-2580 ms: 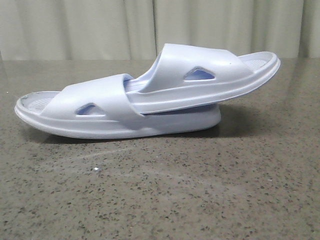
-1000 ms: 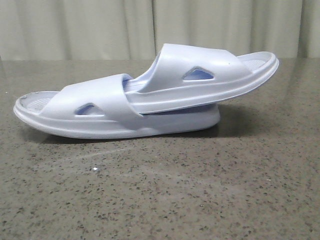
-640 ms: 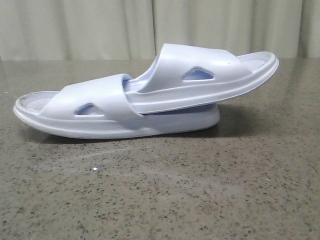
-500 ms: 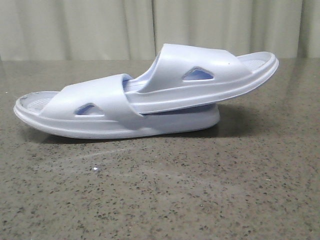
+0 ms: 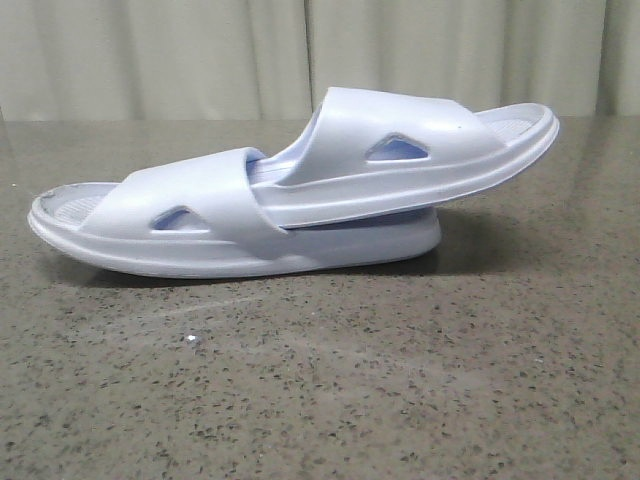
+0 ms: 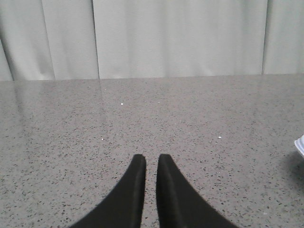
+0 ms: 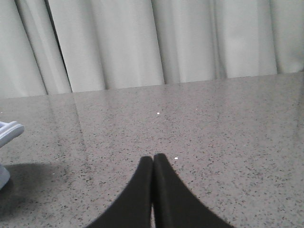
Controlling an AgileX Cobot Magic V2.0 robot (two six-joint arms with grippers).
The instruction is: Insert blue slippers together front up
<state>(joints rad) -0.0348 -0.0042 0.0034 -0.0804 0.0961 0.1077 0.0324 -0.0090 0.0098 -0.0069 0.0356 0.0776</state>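
The blue slippers lie nested on the speckled table in the front view. The lower slipper (image 5: 200, 215) rests flat. The upper slipper (image 5: 400, 150) has its front pushed under the lower one's strap, and its other end sticks up to the right. Neither gripper shows in the front view. My left gripper (image 6: 152, 156) hovers over bare table with only a thin slit between its fingers and nothing in it; a slipper edge (image 6: 300, 146) shows at the side. My right gripper (image 7: 153, 156) is shut and empty, with a slipper end (image 7: 8, 130) off to its side.
The grey speckled stone table (image 5: 400, 380) stretches around the slippers. Pale curtains (image 5: 200, 50) hang behind its far edge.
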